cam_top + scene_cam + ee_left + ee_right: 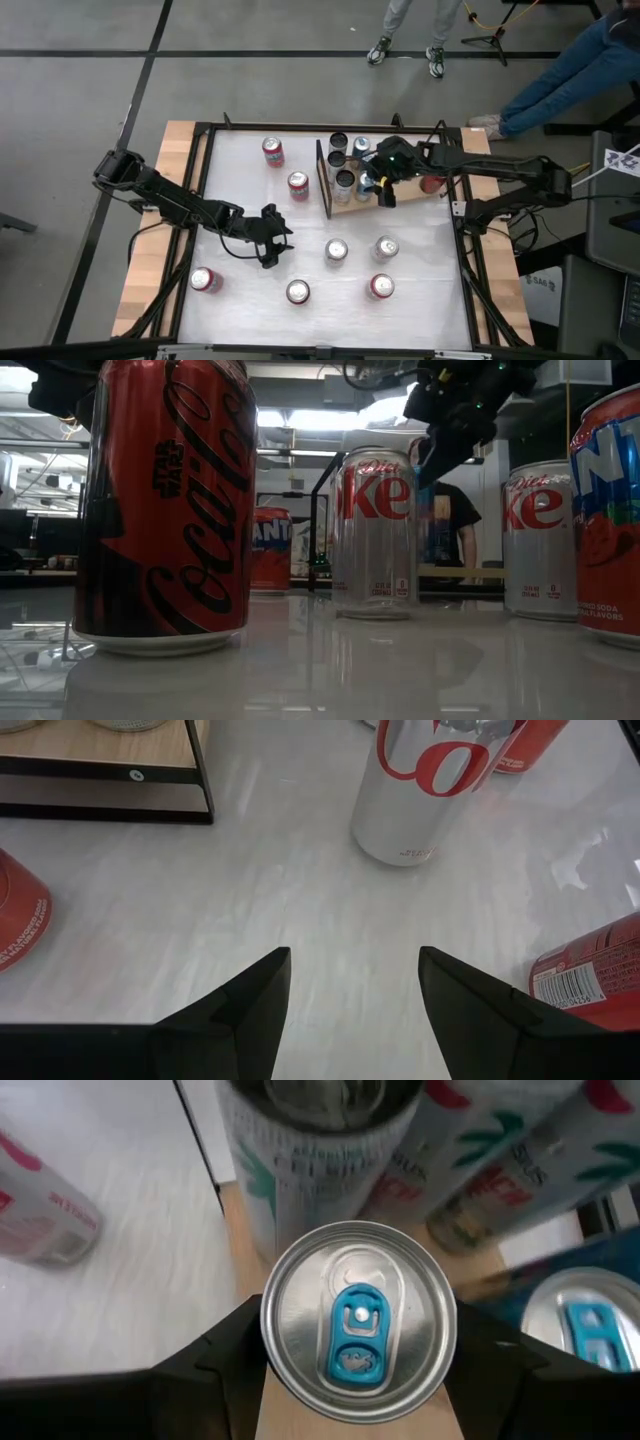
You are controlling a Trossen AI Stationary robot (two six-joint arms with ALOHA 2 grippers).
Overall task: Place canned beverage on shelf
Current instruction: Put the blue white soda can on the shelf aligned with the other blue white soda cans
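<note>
The shelf [350,208] is a light-brown board with a black upright frame [322,180] at its left end. Several cans [345,180] stand on it. My right gripper [380,185] is over the board, part open around a silver can with a blue tab [358,1320]. My left gripper [270,240] is open and empty over the white table, left of the middle. In the left wrist view its fingers [350,980] point toward a silver Diet Coke can [420,790]. My right gripper has the blue-tab can between its two fingers, on opposite sides of the wall just below the top rim [268,1325]. The fingers come from above, pointing down. The can is upright over the board [290,1420]. I cannot tell whether its base rests on the board.
Loose cans stand on the table: two red ones [273,150] left of the frame, two silver ones [336,250] [386,248] near the middle, three [298,292] by the near edge. A red can [432,183] is by the right arm. People's legs [405,40] show beyond the far edge.
</note>
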